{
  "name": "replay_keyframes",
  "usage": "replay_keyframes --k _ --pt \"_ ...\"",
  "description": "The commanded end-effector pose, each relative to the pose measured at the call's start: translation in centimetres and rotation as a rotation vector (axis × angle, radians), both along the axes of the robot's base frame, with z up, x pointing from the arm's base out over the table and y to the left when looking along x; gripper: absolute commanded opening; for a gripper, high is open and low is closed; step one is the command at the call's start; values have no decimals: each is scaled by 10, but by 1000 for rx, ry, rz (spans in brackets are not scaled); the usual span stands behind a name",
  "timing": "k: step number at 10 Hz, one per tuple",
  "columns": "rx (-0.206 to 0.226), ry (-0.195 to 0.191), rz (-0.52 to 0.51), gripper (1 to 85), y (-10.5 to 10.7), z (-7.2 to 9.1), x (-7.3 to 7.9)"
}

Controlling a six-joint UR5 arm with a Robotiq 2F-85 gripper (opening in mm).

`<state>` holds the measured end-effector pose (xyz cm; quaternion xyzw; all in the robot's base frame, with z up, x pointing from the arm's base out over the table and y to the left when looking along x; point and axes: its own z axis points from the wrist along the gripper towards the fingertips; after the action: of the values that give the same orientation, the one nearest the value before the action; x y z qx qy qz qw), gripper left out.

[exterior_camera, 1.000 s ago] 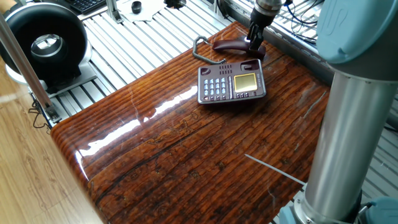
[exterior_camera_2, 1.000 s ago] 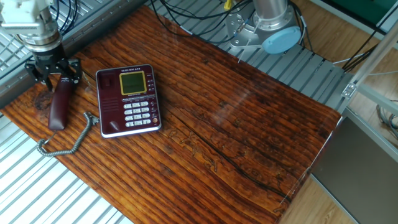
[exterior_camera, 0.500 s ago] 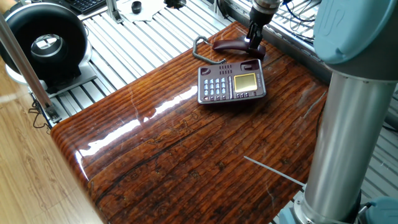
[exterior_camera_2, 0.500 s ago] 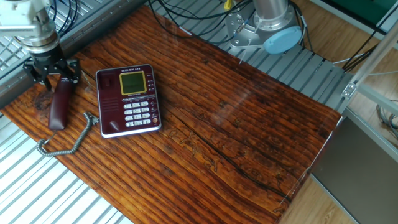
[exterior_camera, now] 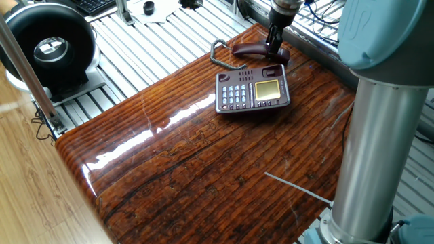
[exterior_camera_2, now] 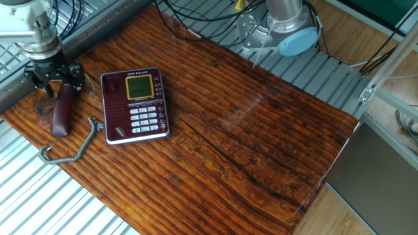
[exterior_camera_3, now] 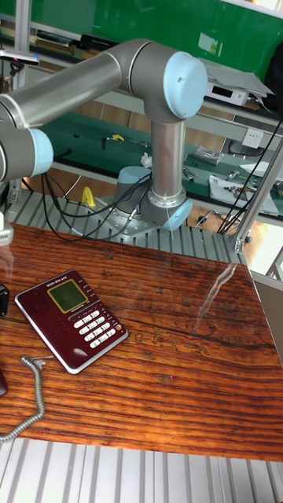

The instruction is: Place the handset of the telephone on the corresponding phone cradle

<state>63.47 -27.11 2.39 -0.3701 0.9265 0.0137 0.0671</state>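
One handset (exterior_camera_2: 61, 108) end lies between the spread end effector (exterior_camera_2: 53, 81) fingers.

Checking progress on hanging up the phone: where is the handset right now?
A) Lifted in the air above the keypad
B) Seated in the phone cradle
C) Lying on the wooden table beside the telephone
C: the handset lies flat on the table beside the telephone, with the pincer at its upper end.

So what's here: one phone (exterior_camera_2: 134, 104), one handset (exterior_camera_2: 61, 108) with one curly cord (exterior_camera_2: 70, 151), all on one wooden counter (exterior_camera_2: 248, 124). One robot arm (exterior_camera_3: 149, 78), one end effector (exterior_camera_2: 53, 77). One round black fan-looking thing (exterior_camera: 47, 49) off to the side.
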Motion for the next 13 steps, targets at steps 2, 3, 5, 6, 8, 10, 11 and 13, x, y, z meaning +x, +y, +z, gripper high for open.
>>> replay_keyframes --k 2,3,5,6,8,10,11,13 --pt "2 6 -9 630 0 0 -1" --pt "-10 6 -6 610 -3 -1 -1" --pt "-15 12 -7 610 -4 -2 -2" --pt "-15 9 -8 610 -4 -2 -1" --pt "-5 8 -5 597 -2 -2 -1" --pt "-2 16 -10 560 -1 -2 -2" --pt "-4 17 -13 557 -1 -2 -3" --pt "-4 25 -19 520 -1 -3 -4"
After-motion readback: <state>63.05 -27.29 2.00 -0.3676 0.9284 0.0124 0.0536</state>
